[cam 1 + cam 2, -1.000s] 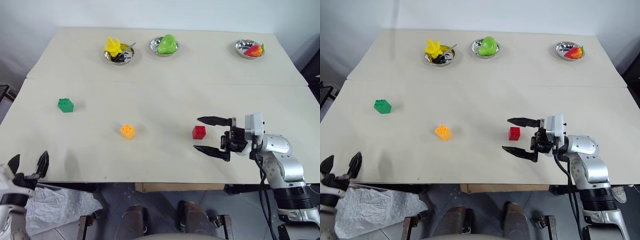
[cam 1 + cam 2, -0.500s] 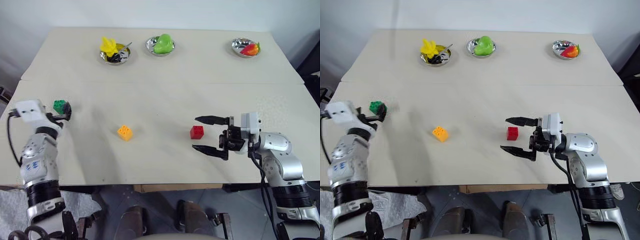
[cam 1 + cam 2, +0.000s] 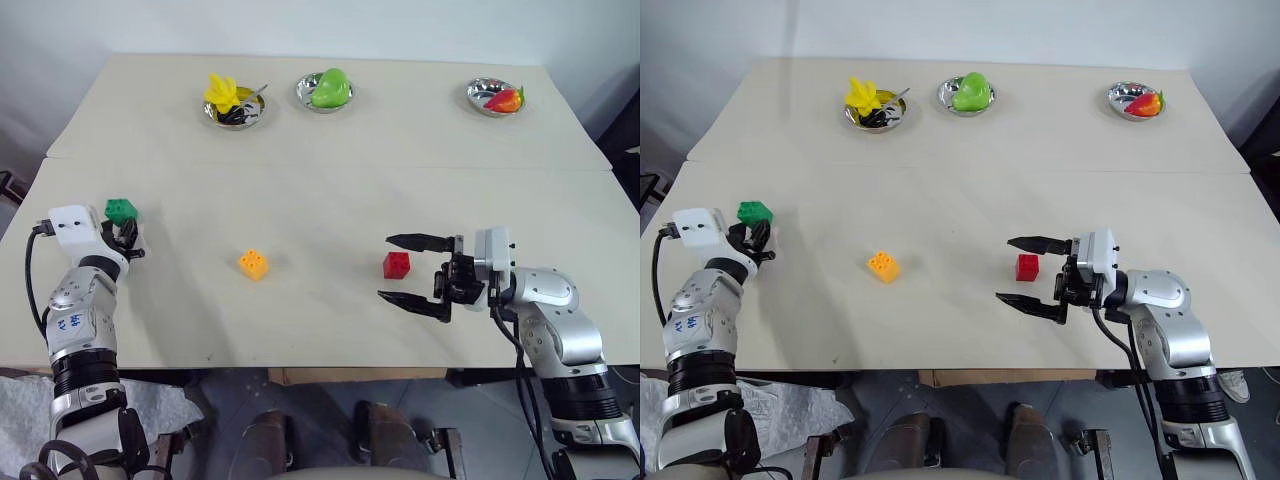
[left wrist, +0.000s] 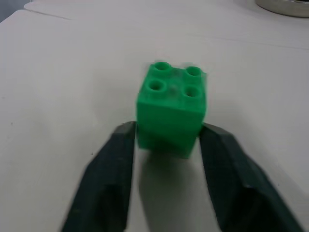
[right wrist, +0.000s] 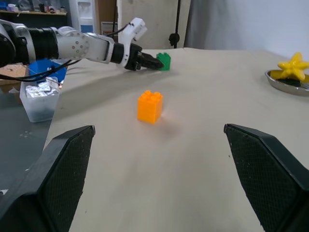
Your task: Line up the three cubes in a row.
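We see the green cube [image 4: 171, 108] near the table's [image 3: 330, 150] left edge, studs up, pinched at its near end by the left gripper [image 4: 166, 140]; from the head camera that contact looks less certain. The orange-yellow cube [image 3: 253, 264] sits mid-table, the red cube [image 3: 397, 265] below the right gripper's [image 3: 412, 270] spread fingers, untouched

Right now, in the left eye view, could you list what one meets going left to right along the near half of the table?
Left gripper → orange cube → red cube → right gripper.
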{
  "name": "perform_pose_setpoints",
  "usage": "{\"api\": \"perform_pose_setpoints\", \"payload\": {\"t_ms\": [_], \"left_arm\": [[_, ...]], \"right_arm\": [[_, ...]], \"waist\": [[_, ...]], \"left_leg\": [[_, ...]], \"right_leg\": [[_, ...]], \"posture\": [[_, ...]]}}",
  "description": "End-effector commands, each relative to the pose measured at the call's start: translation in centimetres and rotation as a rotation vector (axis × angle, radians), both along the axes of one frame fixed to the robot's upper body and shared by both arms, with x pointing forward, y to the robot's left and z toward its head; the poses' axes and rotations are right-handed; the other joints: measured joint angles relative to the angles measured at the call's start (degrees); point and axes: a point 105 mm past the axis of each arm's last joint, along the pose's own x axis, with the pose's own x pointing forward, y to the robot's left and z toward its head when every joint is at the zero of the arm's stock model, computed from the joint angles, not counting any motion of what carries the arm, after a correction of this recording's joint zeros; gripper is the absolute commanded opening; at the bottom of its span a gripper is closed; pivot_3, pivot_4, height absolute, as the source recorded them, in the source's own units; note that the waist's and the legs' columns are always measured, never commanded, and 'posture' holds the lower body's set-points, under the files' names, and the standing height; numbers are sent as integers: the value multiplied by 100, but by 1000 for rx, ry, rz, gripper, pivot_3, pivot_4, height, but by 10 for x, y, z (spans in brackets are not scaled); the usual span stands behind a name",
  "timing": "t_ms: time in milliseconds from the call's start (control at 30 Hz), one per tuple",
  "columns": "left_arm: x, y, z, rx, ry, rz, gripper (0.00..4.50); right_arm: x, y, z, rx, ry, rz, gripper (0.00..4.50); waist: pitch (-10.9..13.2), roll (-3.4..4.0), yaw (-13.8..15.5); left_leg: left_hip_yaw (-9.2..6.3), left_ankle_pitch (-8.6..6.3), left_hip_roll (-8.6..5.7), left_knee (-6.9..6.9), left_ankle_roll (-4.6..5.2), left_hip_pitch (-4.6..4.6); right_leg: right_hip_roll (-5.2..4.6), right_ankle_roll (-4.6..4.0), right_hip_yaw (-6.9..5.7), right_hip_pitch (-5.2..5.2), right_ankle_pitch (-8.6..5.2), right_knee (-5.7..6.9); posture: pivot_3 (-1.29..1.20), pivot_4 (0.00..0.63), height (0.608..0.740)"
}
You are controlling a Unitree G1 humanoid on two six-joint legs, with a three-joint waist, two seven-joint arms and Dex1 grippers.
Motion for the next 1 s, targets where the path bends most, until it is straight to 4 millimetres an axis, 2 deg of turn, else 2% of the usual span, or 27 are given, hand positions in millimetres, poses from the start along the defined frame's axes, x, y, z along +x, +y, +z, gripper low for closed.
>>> {"api": "perform_pose_setpoints", "payload": {"t_ms": [33,133,233,333,500,600,667,867,933,1000], "left_arm": [[-8,12,24,29,-133,-25,1448],[-10,3,34,18,-188,-172,1448],[-23,-32,72,127,-283,-524,1448],[-36,-65,89,211,-261,-802,1448],[-56,-155,75,440,-93,-1348,1448],[-51,-194,65,484,-91,-1507,1448],[-49,-214,58,518,-79,-1588,1448],[-28,-270,49,627,-50,-1646,1448],[-24,-282,42,643,-28,-1669,1448],[-18,-283,34,654,-3,-1669,1448]], "right_arm": [[-8,-4,7,-2,-51,-14,4500],[-11,-8,4,-14,-48,-25,4500],[-16,-22,5,-39,-46,-66,4500],[-21,-36,7,-57,-40,-109,4500],[-23,-64,7,-105,-33,-198,4500],[-21,-73,8,-117,-39,-234,4500],[-21,-76,8,-123,-37,-240,4500],[-28,-81,4,-131,-22,-260,4500],[-29,-81,3,-122,-21,-272,4500],[-29,-79,2,-118,-20,-274,4500]], "waist": [[0,0,1],[0,0,-4],[0,-1,1],[1,-1,9],[3,6,42],[3,6,43],[3,5,44],[3,5,43],[3,5,85],[3,5,95]], "left_leg": [[0,0,0,0,0,-1],[1,0,1,1,0,0],[3,-1,1,2,-1,-2],[-1,-2,1,4,-2,-6],[-1,-2,-7,5,-1,3],[12,-2,-5,10,-1,2],[25,-2,-3,12,-1,1],[47,0,-1,13,2,-3],[48,1,-2,16,4,-7],[50,0,-2,21,7,-7]], "right_leg": [[0,0,0,0,0,0],[0,0,-1,0,0,0],[0,0,-2,-1,0,0],[-1,0,-5,1,0,-2],[-2,0,-3,14,0,-4],[1,1,-1,15,0,-5],[5,1,-3,15,0,-5],[9,3,-2,14,1,-13],[8,10,-2,15,5,-21],[8,14,0,17,7,-24]], "posture": [[0,150,740],[0,150,740],[0,150,740],[0,150,740],[0,150,740],[0,150,740],[0,150,740],[0,150,740],[0,150,740],[0,150,740]]}}
